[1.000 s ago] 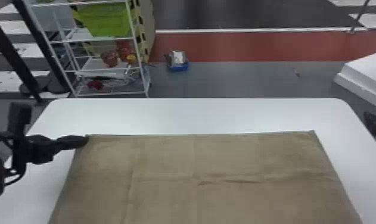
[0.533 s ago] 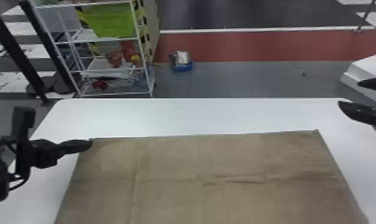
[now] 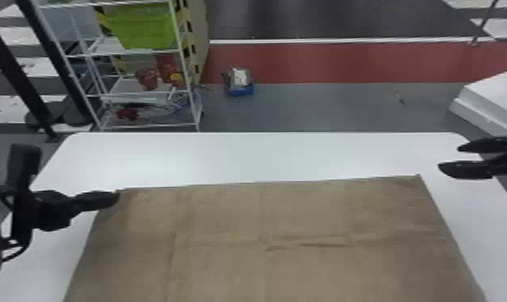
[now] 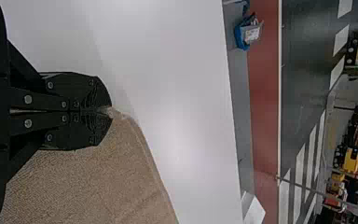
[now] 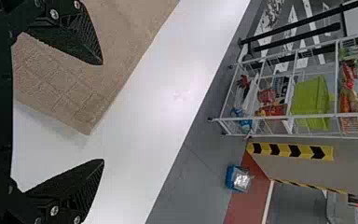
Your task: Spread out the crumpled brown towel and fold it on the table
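**Right gripper point(image 3: 449, 157) sweeps in toward the towel's far right corner!**

Deeper into the head view it comes than a moment ago, out over the white table point(image 3: 264, 156), its two fingers parted and nothing between them. Just beside it sits that corner, and they are not touching. Over on the other side, the left gripper point(image 3: 113, 198) has the far left corner; its left wrist view shows the tips pressed together on a pinch of cloth. And what a spread: the brown towel point(image 3: 304, 249) lies broad across the table, far edge nearly straight, a few shallow creases running through its middle. Beyond the table, on the floor, stand a white wire rack point(image 3: 186, 68) with a green bin point(image 3: 144, 30) and, beside the rack, a small blue box point(image 3: 240, 91).
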Controlling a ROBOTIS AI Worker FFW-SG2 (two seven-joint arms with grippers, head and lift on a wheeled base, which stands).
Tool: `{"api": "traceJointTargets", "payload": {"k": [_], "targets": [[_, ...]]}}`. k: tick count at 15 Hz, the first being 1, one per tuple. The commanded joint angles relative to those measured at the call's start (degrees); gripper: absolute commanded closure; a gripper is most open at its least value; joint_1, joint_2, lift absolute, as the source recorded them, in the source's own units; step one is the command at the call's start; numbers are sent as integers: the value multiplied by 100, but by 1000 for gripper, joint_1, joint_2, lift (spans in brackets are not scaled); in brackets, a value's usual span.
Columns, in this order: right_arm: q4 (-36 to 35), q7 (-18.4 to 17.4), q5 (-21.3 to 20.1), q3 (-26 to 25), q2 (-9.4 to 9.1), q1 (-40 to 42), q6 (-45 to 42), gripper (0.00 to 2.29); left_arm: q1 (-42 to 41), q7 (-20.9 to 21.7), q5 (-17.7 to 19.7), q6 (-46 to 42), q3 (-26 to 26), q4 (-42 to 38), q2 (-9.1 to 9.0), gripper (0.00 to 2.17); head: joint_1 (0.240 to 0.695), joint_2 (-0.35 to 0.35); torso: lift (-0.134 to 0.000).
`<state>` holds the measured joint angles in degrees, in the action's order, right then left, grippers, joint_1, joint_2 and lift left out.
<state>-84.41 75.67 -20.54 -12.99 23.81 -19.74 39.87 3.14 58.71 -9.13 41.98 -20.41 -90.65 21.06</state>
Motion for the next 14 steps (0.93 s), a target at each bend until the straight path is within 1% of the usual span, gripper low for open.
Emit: {"api": "traceJointTargets", "payload": {"k": [1,2,3,4,5,6,8,9,10,12,14], "targets": [[223,18,-205,77,98,-118,70,171,73,0,-89,105,195,-14,-23,1676,695,39,-124],[319,35,-328,121,124,-153,140,171,73,0,-168,193,239,-67,-58,1676,695,27,-124],[337,35,-539,288,150,-223,193,178,73,8,-203,263,275,-146,-102,1679,695,16,-124],[346,35,-662,420,150,-258,211,178,73,17,-221,316,319,-199,-102,1676,695,7,-124],[346,35,-732,561,150,-258,193,178,64,44,-256,351,319,-260,-146,1676,695,0,-124],[337,18,-794,692,150,-258,123,181,29,52,-265,474,310,-357,-146,1679,695,-5,-124],[337,-70,-969,965,115,-258,-158,188,-68,61,-291,562,301,-506,-199,1679,695,-7,-124],[346,-88,-987,982,98,-267,-158,188,-77,79,-344,562,301,-533,-269,1679,695,-3,-124],[355,-149,-996,1000,62,-302,-211,191,-156,79,-344,562,275,-647,-269,1679,695,1,-124],[777,-264,-996,991,27,-460,-545,215,-226,96,-344,615,257,-735,-278,1679,695,5,-124],[1401,-299,-996,965,-25,-724,-774,218,-305,96,-344,650,257,-831,-296,1679,695,3,-124]]}}
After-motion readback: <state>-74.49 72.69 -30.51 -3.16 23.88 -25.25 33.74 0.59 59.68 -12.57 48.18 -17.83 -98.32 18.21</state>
